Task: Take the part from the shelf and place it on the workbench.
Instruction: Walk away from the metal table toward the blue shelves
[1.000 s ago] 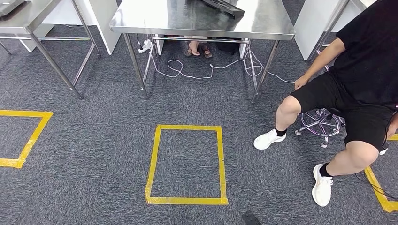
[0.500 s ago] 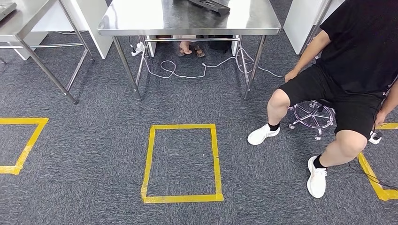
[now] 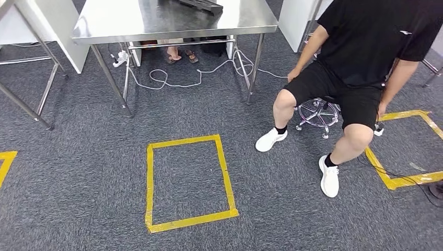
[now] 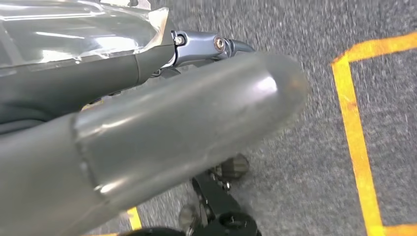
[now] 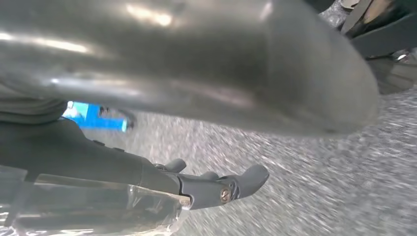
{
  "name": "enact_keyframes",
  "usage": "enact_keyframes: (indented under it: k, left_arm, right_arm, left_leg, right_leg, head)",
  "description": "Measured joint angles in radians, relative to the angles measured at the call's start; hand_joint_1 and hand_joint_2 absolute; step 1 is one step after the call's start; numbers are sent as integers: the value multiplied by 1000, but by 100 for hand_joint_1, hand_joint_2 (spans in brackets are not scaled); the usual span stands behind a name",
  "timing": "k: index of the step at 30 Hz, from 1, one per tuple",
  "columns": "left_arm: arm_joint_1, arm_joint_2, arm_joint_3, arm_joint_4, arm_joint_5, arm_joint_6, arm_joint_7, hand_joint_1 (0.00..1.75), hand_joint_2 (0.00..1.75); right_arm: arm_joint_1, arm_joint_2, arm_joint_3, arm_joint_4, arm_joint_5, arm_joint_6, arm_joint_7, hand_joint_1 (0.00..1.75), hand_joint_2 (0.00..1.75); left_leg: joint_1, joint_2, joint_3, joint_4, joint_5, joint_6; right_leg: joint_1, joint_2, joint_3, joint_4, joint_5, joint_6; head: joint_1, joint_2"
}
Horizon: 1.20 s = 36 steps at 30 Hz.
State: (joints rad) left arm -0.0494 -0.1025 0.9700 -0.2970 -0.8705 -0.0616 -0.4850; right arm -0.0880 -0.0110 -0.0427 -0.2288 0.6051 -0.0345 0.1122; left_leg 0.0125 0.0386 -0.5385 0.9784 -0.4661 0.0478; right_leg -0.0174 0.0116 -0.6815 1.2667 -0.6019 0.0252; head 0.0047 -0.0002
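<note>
Evidently the part has not yet been picked up, and where it lies cannot be told from these pictures. A dark flat thing (image 3: 201, 5) is seen on the steel table (image 3: 156, 21), but what it is cannot be made out. The left hand (image 4: 172, 118) and the right hand (image 5: 196, 73) are hung low over the carpet, fingers stretched out with nothing held.

Over the last second the whole head view has been shifted. The table has slid toward the left of the picture and a second taped square (image 3: 389, 180) has come in on the right, so the robot itself is judged to be turning, probably toward the shelf.

A yellow taped square (image 3: 150, 178) is marked on the floor ahead. A seated person (image 3: 365, 47) on a stool (image 3: 316, 112), legs stretched out, is placed close to the right, and loose cables (image 3: 172, 83) are trailed under the table; both would have to be avoided.
</note>
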Motion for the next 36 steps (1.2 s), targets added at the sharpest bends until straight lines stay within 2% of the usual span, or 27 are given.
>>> enact_keyframes:
  k: [1,2,4,6,8,9,10,11,13,14,15,16,17,18,20,21,22,24,25,26,28,30,31,32,34,35,36]
  left_arm:
    - [0,0,0,1,0,0,0,0,0]
    - [-1,0,0,2,0,0,0,0,0]
    - [-2,0,-1,3,0,0,0,0,0]
    - [-3,0,-5,5,0,0,-1,0,0]
    - [-6,0,-10,6,2,1,-1,0,0]
    - [-7,0,-11,6,3,3,-1,0,0]
    - [-7,0,-13,6,5,4,-1,0,0]
    - [-7,0,-14,6,7,6,-1,0,0]
    - [-2,1,-14,8,10,9,-1,0,0]
    - [0,1,-14,8,12,9,-1,0,0]
    - [2,2,-14,9,12,9,-1,0,0]
    - [2,2,-15,9,13,9,-1,0,0]
    - [2,2,-15,9,14,9,-1,0,0]
    - [2,2,-15,9,15,10,-1,0,0]
    - [2,2,-15,10,17,10,-1,0,0]
    - [3,2,-15,10,18,11,0,0,0]
    - [3,2,-15,10,18,12,1,0,0]
    - [4,0,-16,12,18,16,6,0,0]
    - [4,-1,-16,12,18,19,10,0,0]
    - [4,-2,-16,13,17,21,14,0,0]
    - [9,-2,-16,16,16,23,22,0,0]
    - [16,-1,-16,19,16,25,27,0,0]
    - [17,-1,-16,19,16,26,29,0,0]
    - [16,-1,-16,21,16,28,31,0,0]
    - [14,-1,-16,24,14,32,37,0,0]
    - [14,-1,-16,25,13,35,42,0,0]
    - [13,-1,-17,26,12,38,50,0,0]
  right_arm:
    - [2,0,0,1,0,0,0,0,0]
    - [5,-1,0,2,0,0,0,0,0]
    - [5,-3,0,2,1,-1,-2,0,0]
    - [3,-5,0,2,2,-1,-7,0,0]
    - [4,-7,0,3,3,0,-10,0,0]
    - [6,-7,0,3,4,0,-10,0,0]
    - [7,-7,0,4,5,0,-9,0,0]
    - [8,-7,0,4,6,-1,-8,0,0]
    - [7,-5,0,5,8,-1,-6,0,0]
    - [7,-4,0,5,9,-1,-5,0,0]
    - [8,-3,0,6,10,-1,-4,0,0]
    - [10,-2,0,7,10,-1,-3,0,0]
    - [12,-1,0,7,11,-1,-3,0,0]
    - [13,0,0,8,11,-1,-3,0,0]
    - [10,2,0,8,11,-1,-3,0,0]
    - [9,3,0,8,12,-1,-4,0,0]
    - [8,3,0,8,12,-2,-5,0,0]
    - [13,1,0,9,12,-2,-8,0,0]
    - [16,1,0,10,12,-3,-10,0,0]
    - [19,1,0,12,12,-3,-12,0,0]
    - [21,1,0,13,11,-4,-15,0,0]
    - [22,2,0,13,11,-4,-19,0,0]
    - [24,2,0,13,11,-5,-20,0,0]
    - [27,1,0,14,11,-5,-20,0,0]
    - [29,0,0,15,13,-5,-20,0,0]
    - [27,0,0,15,16,-5,-20,0,0]
    - [25,0,0,15,19,-3,-18,0,0]
  left_leg:
    - [-1,13,-1,1,0,0]
    - [-1,26,-1,1,1,-1]
    - [-4,48,0,5,0,-6]
    - [-9,67,3,9,-3,-15]
    - [-8,83,7,9,-2,-28]
    - [-5,78,6,12,-5,-35]
    - [-1,60,1,25,-18,-42]
    - [2,33,-12,57,-45,-48]
    - [7,-21,-60,176,-120,-55]
    - [7,-32,-87,240,-149,-57]
    - [7,-36,-104,283,-161,-59]
    - [8,-37,-104,289,-152,-59]
    - [9,-40,-87,257,-125,-57]
    - [10,-50,-56,196,-89,-55]
    - [13,-95,3,73,-42,-48]
    - [13,-112,17,39,-35,-45]
    - [11,-118,21,26,-37,-41]
    - [8,-95,20,18,-30,-28]
    - [8,-82,20,12,-24,-19]
    - [9,-69,20,5,-18,-10]
    - [6,-38,17,-1,-12,-1]
    - [1,-4,13,0,-11,0]
    - [0,10,12,0,-11,0]
    - [0,24,11,1,-11,0]
    - [-2,47,14,1,-12,-3]
    - [-4,58,16,2,-14,-7]
    - [-7,67,19,3,-16,-13]
  right_leg:
    - [-1,-3,11,-9,8,8]
    - [-1,-9,43,-59,28,18]
    - [-1,-48,130,-207,78,28]
    - [4,-74,169,-286,103,19]
    - [8,-60,163,-291,110,4]
    - [3,-50,164,-293,114,-3]
    - [-1,-41,164,-295,120,-12]
    - [-6,-31,164,-297,126,-21]
    - [-7,-12,160,-297,134,-32]
    - [-5,0,156,-295,136,-34]
    - [-4,12,154,-294,137,-34]
    - [-3,24,152,-291,138,-35]
    - [-3,37,151,-289,138,-34]
    - [-3,51,151,-286,138,-33]
    - [1,75,146,-281,140,-27]
    - [2,86,140,-280,143,-21]
    - [3,97,133,-280,147,-13]
    - [3,114,116,-282,155,3]
    - [4,104,108,-275,151,7]
    - [6,82,93,-251,136,7]
    - [7,24,40,-137,76,-1]
    - [5,2,-14,-14,26,-1]
    - [3,-1,-16,4,23,4]
    - [2,-6,5,-23,35,13]
    - [1,-39,92,-166,80,26]
    - [4,-61,131,-233,100,26]
    - [7,-76,152,-275,112,21]
  head:
    - [0,0]
    - [0,0]
    - [0,0]
    - [-3,0]
    - [-5,0]
    - [-5,0]
    - [-6,0]
    - [-6,0]
    - [-8,0]
    - [-8,0]
    - [-8,0]
    - [-8,0]
    - [-8,0]
    - [-8,0]
    - [-7,0]
    - [-7,0]
    - [-6,0]
    - [-7,0]
    - [-6,0]
    - [-3,0]
    - [2,0]
    - [5,0]
    - [4,0]
    - [5,0]
    - [6,0]
    - [6,0]
    - [5,0]
